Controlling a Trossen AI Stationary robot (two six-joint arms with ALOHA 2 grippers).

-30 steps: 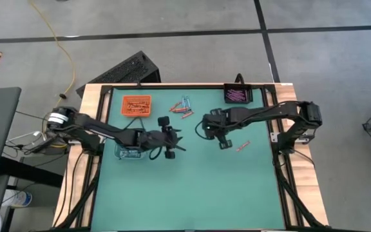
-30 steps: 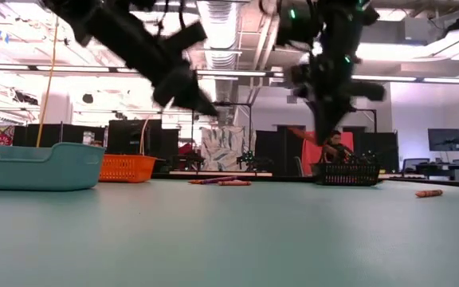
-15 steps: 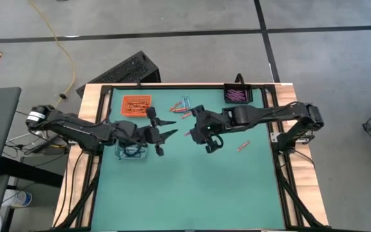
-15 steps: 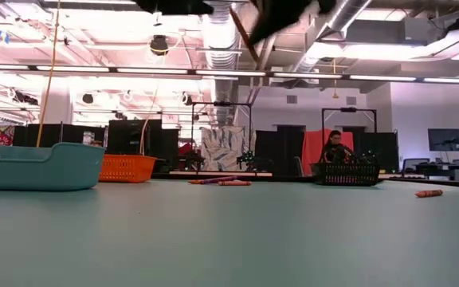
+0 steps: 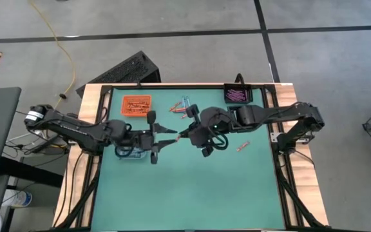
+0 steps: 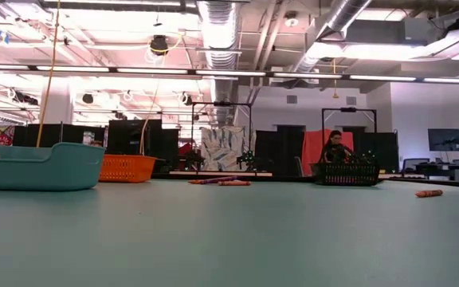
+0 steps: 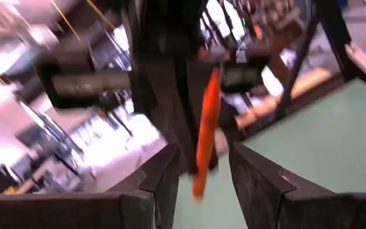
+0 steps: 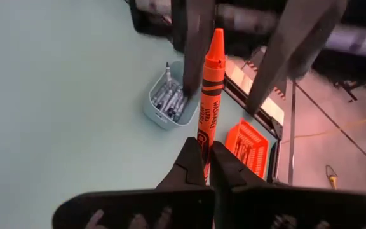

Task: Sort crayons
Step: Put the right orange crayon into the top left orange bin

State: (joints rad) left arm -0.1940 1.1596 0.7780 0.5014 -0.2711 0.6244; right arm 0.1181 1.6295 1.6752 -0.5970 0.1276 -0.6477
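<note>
Right gripper (image 5: 184,134): we saw it clenched on an orange crayon (image 8: 210,89), shifted toward 9 o'clock since a second ago, now mid-table.
Left gripper (image 5: 170,133): fingers spread apart, tips facing the crayon's point; it had swung to face 3 o'clock.
Other crayons: loose pile (image 5: 182,107) at 12 o'clock; one stray (image 5: 242,147) at 3 o'clock.
Low view: both arms had left it.

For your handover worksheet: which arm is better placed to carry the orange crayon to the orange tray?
Probably left: the open left gripper brackets the crayon held by the right gripper, and the orange tray lies on its side.
</note>
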